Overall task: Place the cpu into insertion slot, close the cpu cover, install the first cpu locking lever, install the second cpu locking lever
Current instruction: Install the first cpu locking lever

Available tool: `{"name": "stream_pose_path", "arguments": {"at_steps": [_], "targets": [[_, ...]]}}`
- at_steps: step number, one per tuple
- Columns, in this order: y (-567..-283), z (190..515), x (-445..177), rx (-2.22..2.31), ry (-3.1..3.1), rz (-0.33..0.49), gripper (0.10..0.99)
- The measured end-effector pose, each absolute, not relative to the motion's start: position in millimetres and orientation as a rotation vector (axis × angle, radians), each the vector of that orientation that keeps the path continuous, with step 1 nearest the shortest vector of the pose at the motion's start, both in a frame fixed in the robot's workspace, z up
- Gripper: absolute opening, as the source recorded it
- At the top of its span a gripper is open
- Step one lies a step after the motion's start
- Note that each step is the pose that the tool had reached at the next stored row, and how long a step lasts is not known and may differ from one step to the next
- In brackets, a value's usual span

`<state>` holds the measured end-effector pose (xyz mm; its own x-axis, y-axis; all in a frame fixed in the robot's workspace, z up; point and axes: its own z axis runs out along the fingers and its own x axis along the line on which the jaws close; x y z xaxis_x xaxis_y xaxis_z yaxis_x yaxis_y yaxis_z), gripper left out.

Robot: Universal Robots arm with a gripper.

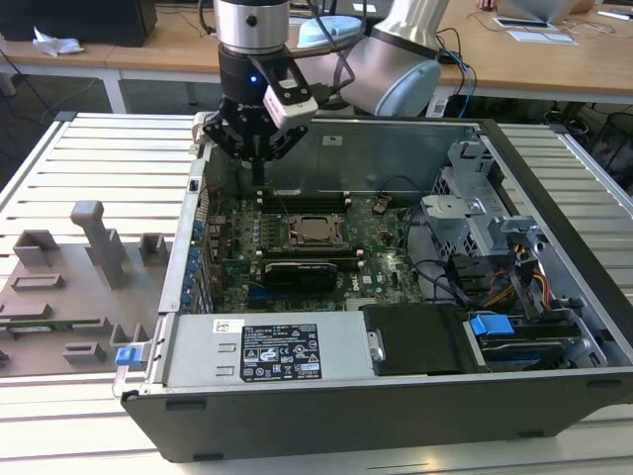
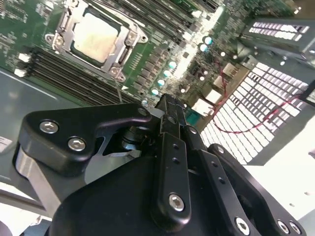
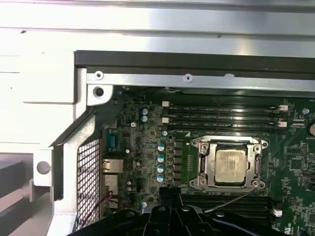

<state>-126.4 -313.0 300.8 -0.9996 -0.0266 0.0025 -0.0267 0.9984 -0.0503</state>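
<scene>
The cpu [image 3: 230, 164] lies silver-grey in the insertion slot [image 1: 315, 231], amid the green motherboard. The cpu cover [image 3: 229, 144] lies flat around it as a silvery frame, also seen in the second wrist view as the cpu cover [image 2: 129, 34] around the cpu [image 2: 95, 37]. A thin wire locking lever [image 3: 230, 201] juts out at an angle from one socket corner. My gripper [image 1: 259, 166] hangs above the board, off to the exterior view's left of the socket and apart from it. Its black fingers [image 2: 167, 110] are shut with nothing between them.
Long black memory slots [image 1: 307, 202] run behind the socket and a black card [image 1: 297, 273] lies in front. A power supply [image 1: 267, 351] and drive cage [image 1: 485, 233] fill the case's front and right. A grey fixture plate [image 1: 79, 287] sits outside, at the exterior view's left.
</scene>
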Motion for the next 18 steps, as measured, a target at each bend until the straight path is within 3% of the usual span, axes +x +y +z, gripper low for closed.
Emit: {"name": "stream_pose_path", "arguments": {"at_steps": [18], "targets": [[-310.2, 291.0, -142.7, 0.042, -3.138, 0.079, 0.106]]}}
